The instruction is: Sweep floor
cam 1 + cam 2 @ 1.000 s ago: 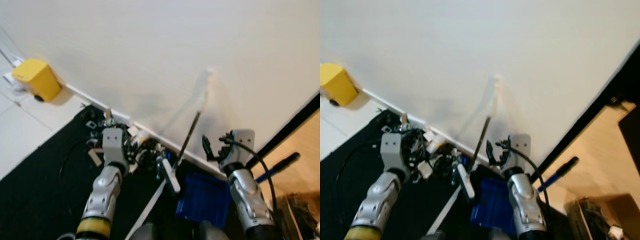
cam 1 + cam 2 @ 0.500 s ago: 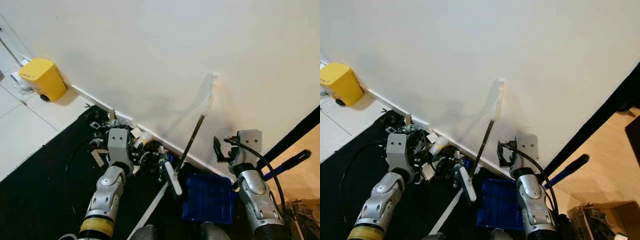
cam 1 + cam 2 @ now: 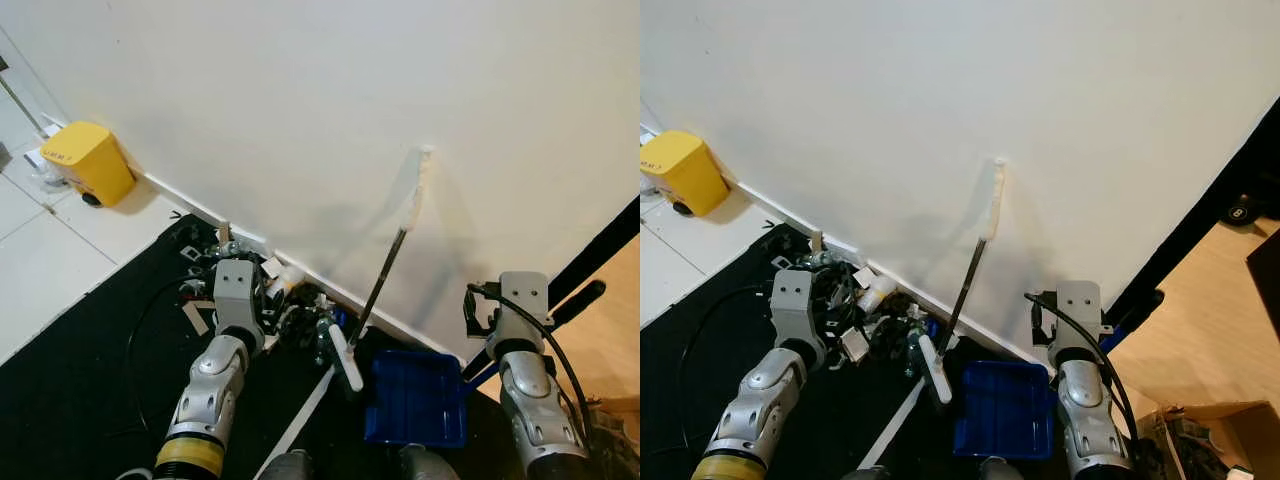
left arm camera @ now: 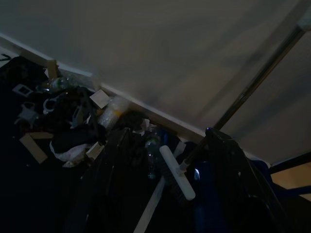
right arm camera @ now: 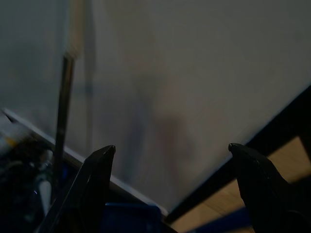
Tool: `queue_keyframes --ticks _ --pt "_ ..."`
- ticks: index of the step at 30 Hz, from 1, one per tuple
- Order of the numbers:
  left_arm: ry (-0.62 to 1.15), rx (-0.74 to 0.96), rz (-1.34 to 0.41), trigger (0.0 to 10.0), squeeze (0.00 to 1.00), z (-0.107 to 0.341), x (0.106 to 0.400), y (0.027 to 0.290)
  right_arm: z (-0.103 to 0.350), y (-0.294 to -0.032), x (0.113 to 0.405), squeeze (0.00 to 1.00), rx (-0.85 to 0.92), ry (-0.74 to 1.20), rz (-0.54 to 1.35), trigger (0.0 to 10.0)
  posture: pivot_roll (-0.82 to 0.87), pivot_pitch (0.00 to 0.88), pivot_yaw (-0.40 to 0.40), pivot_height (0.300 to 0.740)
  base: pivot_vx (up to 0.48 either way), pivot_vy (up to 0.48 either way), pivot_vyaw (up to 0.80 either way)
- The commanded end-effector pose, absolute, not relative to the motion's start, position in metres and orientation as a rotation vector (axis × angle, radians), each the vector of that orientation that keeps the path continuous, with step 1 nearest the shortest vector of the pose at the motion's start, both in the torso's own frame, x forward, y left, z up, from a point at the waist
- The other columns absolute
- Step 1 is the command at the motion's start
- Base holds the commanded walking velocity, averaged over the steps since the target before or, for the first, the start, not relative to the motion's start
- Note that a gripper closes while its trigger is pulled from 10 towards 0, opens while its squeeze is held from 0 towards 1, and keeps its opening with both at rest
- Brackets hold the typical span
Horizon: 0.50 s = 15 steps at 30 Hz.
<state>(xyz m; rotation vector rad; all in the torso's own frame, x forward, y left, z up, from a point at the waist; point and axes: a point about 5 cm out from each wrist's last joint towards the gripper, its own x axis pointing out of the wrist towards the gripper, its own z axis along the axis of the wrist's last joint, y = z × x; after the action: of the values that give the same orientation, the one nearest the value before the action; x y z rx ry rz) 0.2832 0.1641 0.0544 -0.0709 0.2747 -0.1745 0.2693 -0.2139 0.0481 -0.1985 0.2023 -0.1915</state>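
Broom (image 3: 385, 272) between both open end effectors.

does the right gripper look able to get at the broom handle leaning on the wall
Probably yes. The right gripper is open and empty, and the broom handle leans on the wall just to its left with nothing between them.

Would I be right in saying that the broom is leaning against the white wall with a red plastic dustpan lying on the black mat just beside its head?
Not quite: the plastic dustpan is blue, not red, as the left eye view shows. The rest holds: the broom, with its dark pole and white grip, leans against the white wall, and the dustpan lies on the black mat beside the broom's white head.
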Motion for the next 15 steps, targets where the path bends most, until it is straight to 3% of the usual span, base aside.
queue_keyframes --ticks 1,6,15 --pt "0.297 -0.046 -0.163 10.0 0.0 0.051 0.279 0.173 0.045 -0.226 0.263 1.0 -0.21 0.231 -0.235 10.0 0.09 0.136 0.052 0.74 0.0 0.0 0.0" --pt "0.306 -0.034 -0.167 10.0 0.0 0.052 0.276 0.176 0.046 -0.262 0.257 1.0 -0.26 0.285 -0.389 10.0 0.1 0.17 0.068 0.74 0.0 0.0 0.0" --pt "0.316 -0.007 -0.157 10.0 0.0 0.055 0.272 0.187 0.049 -0.275 0.256 1.0 -0.2 0.302 -0.467 10.0 0.13 0.204 0.078 0.74 0.0 0.0 0.0"
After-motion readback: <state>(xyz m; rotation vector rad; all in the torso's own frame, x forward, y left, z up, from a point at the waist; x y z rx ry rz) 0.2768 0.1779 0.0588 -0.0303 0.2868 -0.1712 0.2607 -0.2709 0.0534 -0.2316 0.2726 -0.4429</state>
